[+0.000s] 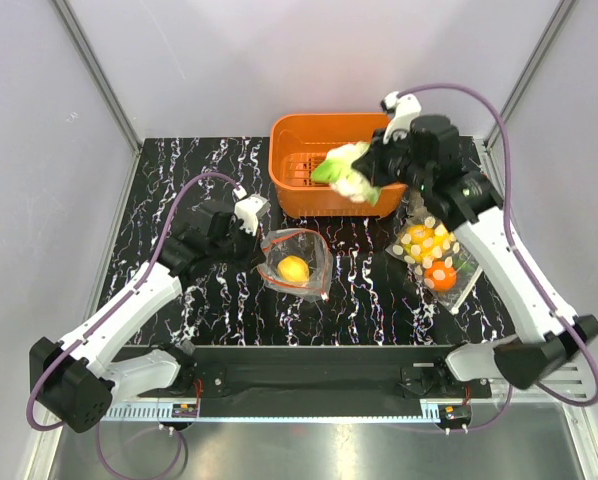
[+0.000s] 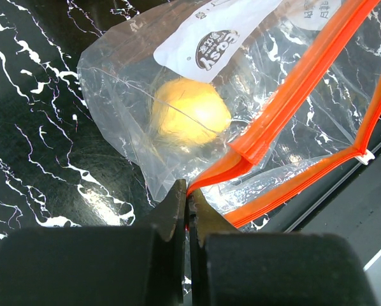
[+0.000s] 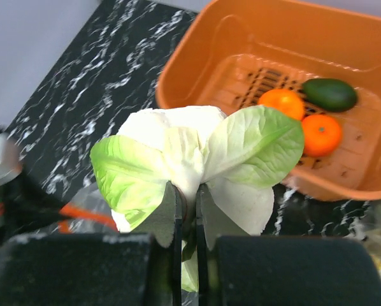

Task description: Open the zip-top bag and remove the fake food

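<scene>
Left claw (image 2: 188, 199) pinches orange zip strip (image 2: 286, 105) of zip-top bag (image 2: 114, 83), steadying it on tabletop (image 2: 37, 140), mouth open, yellow fruit (image 2: 189, 115) inside. Right claw (image 3: 187, 201) clamps cauliflower (image 3: 178, 143) over orange basket (image 3: 197, 57) rim, likely for drop-off.

Black, white-veined desk (image 1: 219, 290). Carries an orange basket (image 1: 279, 172) at the back, the zip-top bag (image 1: 311, 250) mid-front, a clear bag of yellow pieces (image 1: 429, 246) right.

Orange plastic basket (image 1: 282, 168), far centre: right gripper (image 1: 377, 168) and its white, green-leaved cauliflower (image 1: 344, 172) overhang the near-right rim. Black marbled tabletop (image 1: 169, 165) bare far left. Clear bag of yellow pieces (image 1: 424, 243) crowds right side; clear zip-top bag (image 1: 314, 262) centre.
</scene>
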Tool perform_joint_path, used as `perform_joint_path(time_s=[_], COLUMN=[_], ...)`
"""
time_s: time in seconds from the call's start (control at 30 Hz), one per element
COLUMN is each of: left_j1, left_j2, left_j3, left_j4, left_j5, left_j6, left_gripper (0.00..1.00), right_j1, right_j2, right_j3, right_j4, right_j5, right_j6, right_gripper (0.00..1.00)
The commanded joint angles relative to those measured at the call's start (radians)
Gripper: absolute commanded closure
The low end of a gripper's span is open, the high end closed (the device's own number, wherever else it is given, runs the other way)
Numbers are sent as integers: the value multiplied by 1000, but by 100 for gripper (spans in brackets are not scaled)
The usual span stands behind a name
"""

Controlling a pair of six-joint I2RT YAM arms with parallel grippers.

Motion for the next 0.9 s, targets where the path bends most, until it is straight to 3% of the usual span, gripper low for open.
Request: perform_joint_path(time_s=[0.0, 0.23, 0.37, 0.6, 0.67, 0.7, 0.77, 0.8, 0.87], left_j1=[3, 3, 3, 3, 3, 3, 3, 3, 3], left_j2=[-5, -7, -4, 1, -1, 1, 3, 3, 4], left_j3=[32, 30, 29, 29, 27, 28, 28, 29, 30], left_j4=[27, 29, 30, 30, 30, 30, 29, 30, 30], left_j5=[19, 25, 26, 28, 30, 31, 33, 34, 39], left_j6=[0, 0, 0, 2, 2, 2, 2, 0, 0], left_gripper=[100, 100, 100, 100, 100, 100, 100, 100, 100], right_j1=[-135, -294, -318, -323, -323, -323, -323, -323, -323], right_j2=[93, 380, 565, 708, 717, 717, 714, 714, 713], right_j3=[90, 258, 387, 472, 466, 461, 452, 450, 452], right_j4=[102, 155, 168, 164, 168, 173, 175, 172, 162], right_j5=[-50, -51, -17, 45, 51, 63, 71, 71, 72], right_j6=[-43, -32, -28, -32, -28, -26, -26, -31, -37], right_gripper=[100, 100, 100, 99, 87, 72, 52, 35, 23])
